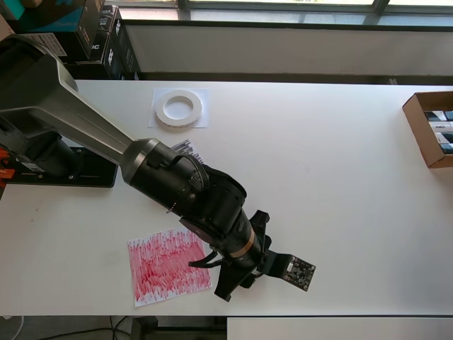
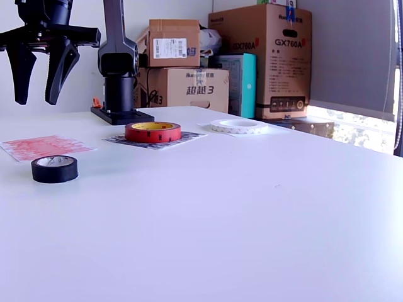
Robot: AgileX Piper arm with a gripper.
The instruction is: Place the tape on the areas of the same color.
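Note:
In the exterior view my gripper (image 2: 39, 70) hangs open and empty, high above the table at that view's left. Below it a black tape roll (image 2: 55, 168) lies flat on the bare table, just in front of the red-scribbled sheet (image 2: 44, 146). A red tape roll (image 2: 152, 131) sits on the black-scribbled sheet (image 2: 179, 138). The white tape roll (image 1: 179, 108) rests on the plain white sheet (image 1: 202, 120). In the overhead view my arm (image 1: 205, 202) hides the black and red rolls and most of the black-scribbled sheet (image 1: 187, 149); the red-scribbled sheet (image 1: 168, 268) shows beside the wrist.
An open cardboard box (image 1: 430, 129) stands at the overhead view's right table edge. The arm's base plate (image 1: 64, 170) sits at its left. Stacked cartons (image 2: 271, 56) stand behind the table. The table's front edge runs just below the wrist.

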